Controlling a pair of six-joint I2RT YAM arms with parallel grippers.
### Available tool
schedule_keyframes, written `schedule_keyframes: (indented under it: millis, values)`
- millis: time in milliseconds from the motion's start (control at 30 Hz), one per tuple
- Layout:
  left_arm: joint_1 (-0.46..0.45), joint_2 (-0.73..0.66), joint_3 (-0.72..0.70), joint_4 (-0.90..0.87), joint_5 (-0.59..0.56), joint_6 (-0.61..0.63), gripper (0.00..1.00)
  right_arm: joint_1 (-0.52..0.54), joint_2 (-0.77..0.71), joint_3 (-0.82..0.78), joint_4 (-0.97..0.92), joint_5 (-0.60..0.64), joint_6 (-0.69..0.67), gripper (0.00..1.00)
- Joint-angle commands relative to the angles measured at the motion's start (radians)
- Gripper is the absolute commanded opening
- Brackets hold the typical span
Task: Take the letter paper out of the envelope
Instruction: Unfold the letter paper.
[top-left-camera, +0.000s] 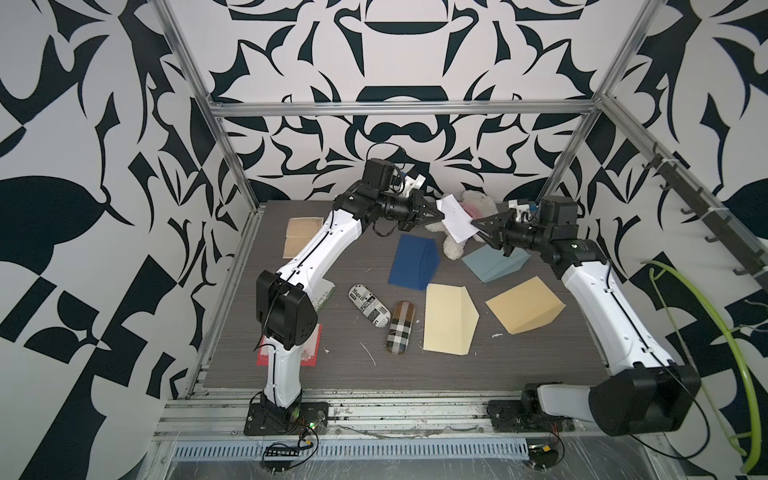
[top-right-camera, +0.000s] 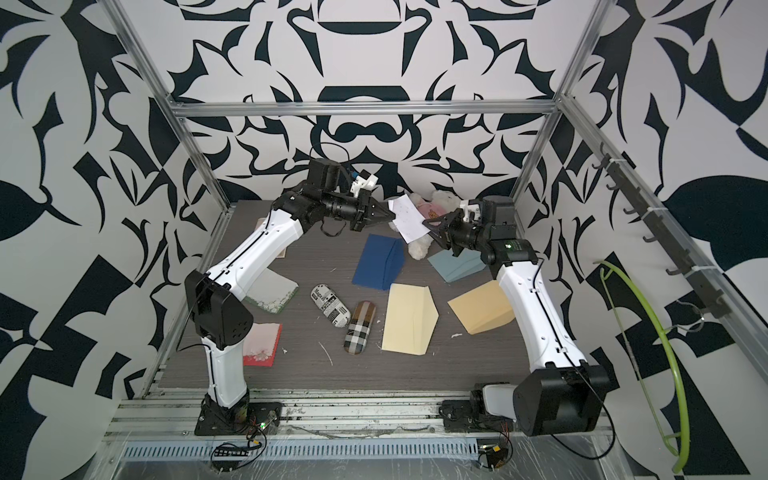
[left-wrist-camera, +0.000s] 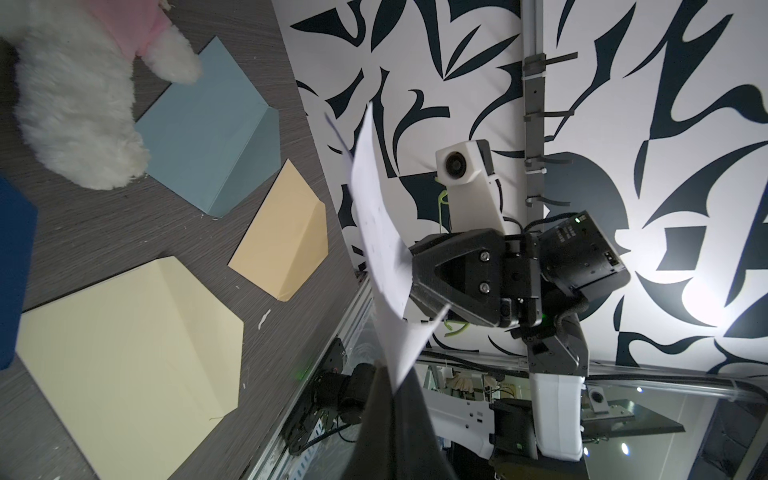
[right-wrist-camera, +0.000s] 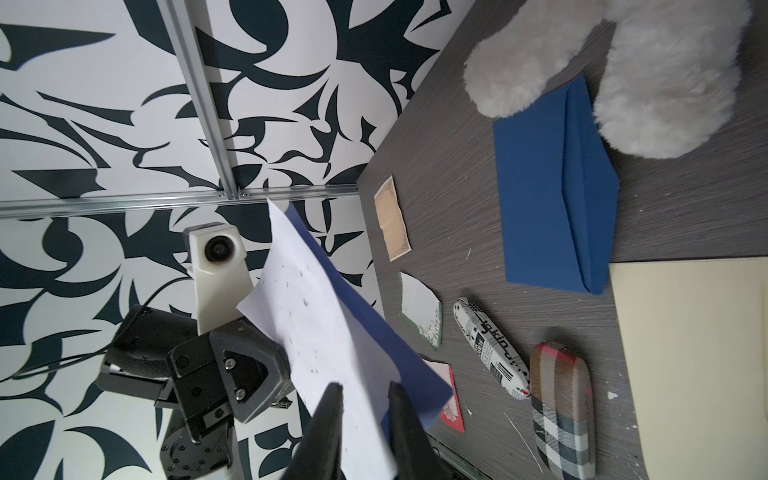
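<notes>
A white letter paper (top-left-camera: 455, 220) (top-right-camera: 405, 220) with small specks hangs in the air over the far middle of the table, between both arms. In the right wrist view the paper (right-wrist-camera: 316, 328) has a blue layer behind it. My left gripper (top-left-camera: 438, 214) (left-wrist-camera: 392, 386) is shut on one corner of the paper (left-wrist-camera: 382, 232). My right gripper (top-left-camera: 476, 224) (right-wrist-camera: 363, 388) straddles the opposite edge, its jaws still visibly apart. A dark blue envelope (top-left-camera: 413, 262) (right-wrist-camera: 552, 208) lies on the table below with its flap open.
A white plush toy (top-left-camera: 453, 249) sits behind the held paper. A light blue envelope (top-left-camera: 494, 264), a cream one (top-left-camera: 449, 320) and a tan one (top-left-camera: 523, 309) lie open on the table. Two glasses cases (top-left-camera: 368, 306) (top-left-camera: 401, 328) lie mid-table. Cards (top-left-camera: 301, 237) (top-left-camera: 309, 353) lie at the left edge.
</notes>
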Motion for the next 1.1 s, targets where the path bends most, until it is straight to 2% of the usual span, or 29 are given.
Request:
schedule_keyframes:
  millis: [0, 200, 667, 800, 900, 967, 1000, 1067]
  values:
    - [-0.002, -0.016, -0.027, 0.058, 0.018, -0.030, 0.00, -0.004, -0.028, -0.007, 0.131, -0.033, 0.065, 0.23]
    - [-0.002, -0.024, -0.056, 0.124, 0.018, -0.077, 0.00, -0.002, -0.033, -0.028, 0.192, -0.040, 0.117, 0.22]
    - [-0.007, -0.034, -0.078, 0.209, 0.024, -0.141, 0.00, 0.034, -0.007, -0.018, 0.192, -0.022, 0.107, 0.22]
    - [-0.009, -0.033, -0.086, 0.216, 0.024, -0.146, 0.00, 0.041, 0.002, -0.015, 0.212, -0.012, 0.116, 0.15]
    - [-0.009, -0.033, -0.087, 0.220, 0.022, -0.152, 0.00, 0.047, 0.006, -0.007, 0.182, -0.001, 0.083, 0.00]
    - [-0.008, -0.035, -0.085, 0.219, 0.015, -0.158, 0.00, 0.048, 0.003, 0.017, 0.105, 0.026, 0.007, 0.00]
    - [-0.008, -0.037, -0.085, 0.217, 0.008, -0.163, 0.09, 0.049, 0.004, 0.036, 0.052, 0.046, -0.056, 0.00]
    - [-0.007, -0.039, -0.074, 0.192, -0.022, -0.176, 0.33, 0.049, 0.005, 0.078, -0.049, 0.094, -0.195, 0.00]
